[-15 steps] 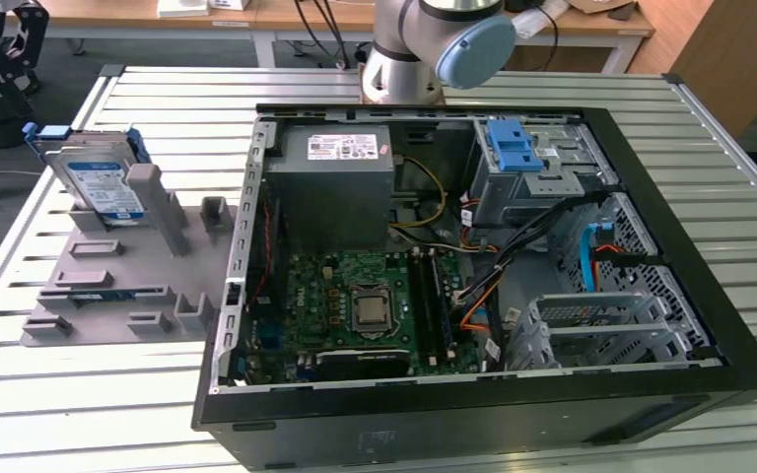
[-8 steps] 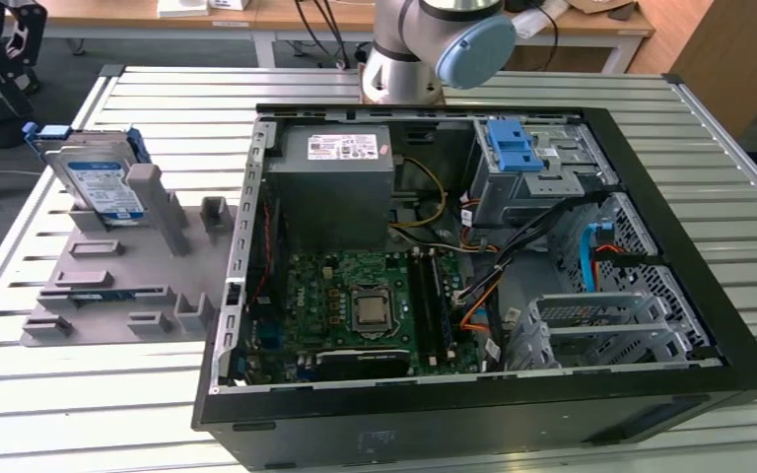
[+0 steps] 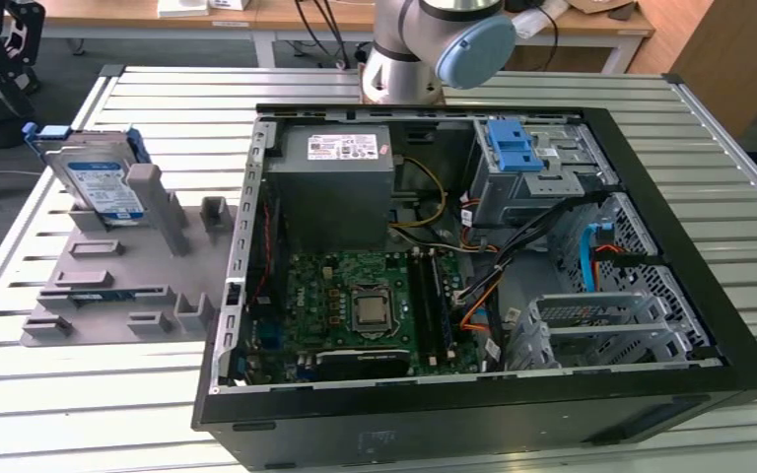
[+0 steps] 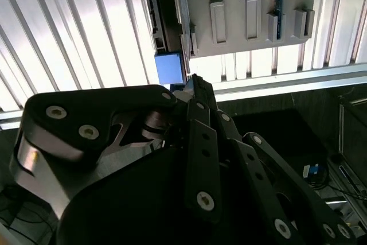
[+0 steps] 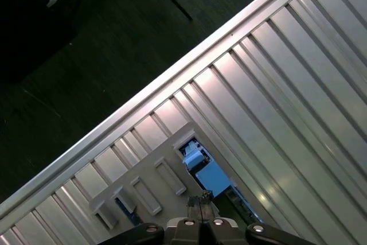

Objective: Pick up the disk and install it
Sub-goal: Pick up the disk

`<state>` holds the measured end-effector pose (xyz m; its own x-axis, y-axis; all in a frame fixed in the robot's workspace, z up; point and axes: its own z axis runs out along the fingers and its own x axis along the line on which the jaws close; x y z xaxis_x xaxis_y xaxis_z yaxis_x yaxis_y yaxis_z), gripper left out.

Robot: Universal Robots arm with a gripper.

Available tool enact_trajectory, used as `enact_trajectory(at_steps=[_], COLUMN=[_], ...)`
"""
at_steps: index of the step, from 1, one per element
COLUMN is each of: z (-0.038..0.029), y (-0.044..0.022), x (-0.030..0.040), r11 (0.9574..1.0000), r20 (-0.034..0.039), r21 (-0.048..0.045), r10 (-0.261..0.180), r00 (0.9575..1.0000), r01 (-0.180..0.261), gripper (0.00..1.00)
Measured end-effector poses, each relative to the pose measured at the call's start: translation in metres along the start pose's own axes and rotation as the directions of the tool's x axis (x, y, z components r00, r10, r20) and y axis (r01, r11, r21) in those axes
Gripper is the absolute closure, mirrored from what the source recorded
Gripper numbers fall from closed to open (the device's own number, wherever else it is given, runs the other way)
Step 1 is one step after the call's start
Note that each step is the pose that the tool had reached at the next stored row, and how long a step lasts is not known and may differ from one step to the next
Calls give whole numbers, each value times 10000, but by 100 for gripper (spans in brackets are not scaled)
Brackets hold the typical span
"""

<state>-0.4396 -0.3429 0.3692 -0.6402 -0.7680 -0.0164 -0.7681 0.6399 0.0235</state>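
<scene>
The disk point(image 3: 100, 182), silver with a blue-and-white label and a blue rail frame, stands upright in a slot of the grey fixture point(image 3: 129, 286) on the exterior view's left. In both wrist views I look down on it from high up: the disk point(image 4: 170, 64) shows edge-on with its blue rail end, and the disk point(image 5: 203, 171) sits just off the fingertips. My gripper point(image 4: 192, 84) hangs well above it, shut, with nothing between the fingers. In the first wrist view the gripper point(image 5: 200, 203) has its tips pressed together.
An open computer case point(image 3: 694, 236) lies on the slatted metal table point(image 3: 155, 89), right of the fixture. Inside are a grey power-supply box point(image 3: 339, 187), a motherboard point(image 3: 366, 305), a drive cage with a blue latch point(image 3: 516, 148) and a metal bay point(image 3: 589, 325). The arm's base point(image 3: 405, 69) stands behind the case.
</scene>
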Motion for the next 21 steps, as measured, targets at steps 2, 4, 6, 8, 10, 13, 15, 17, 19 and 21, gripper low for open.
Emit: enact_trajectory(at_steps=[2,4,6,8,10,13,15,17,19,21], z=[0,0,0,0,0,0,0,0,0,0], y=[0,0,0,0,0,0,0,0,0,0], x=[0,0,0,0,0,0,0,0,0,0], r11=[10000,10000,10000,10000,10000,9999,9999,9997,9996,9994], r20=[0,0,0,-1,-2,-2,-4,-5,-6,-8], r21=[0,0,0,-1,-2,-2,-3,-4,-5,-6], r10=[-1,-3,-17,-53,-85,-134,-173,-226,-285,-336], r00=[10000,10000,10000,10000,10000,9999,9999,9997,9996,9994], r01=[1,3,17,53,85,134,173,226,285,336], gripper=[89,89,89,89,89,89,89,89,89,89])
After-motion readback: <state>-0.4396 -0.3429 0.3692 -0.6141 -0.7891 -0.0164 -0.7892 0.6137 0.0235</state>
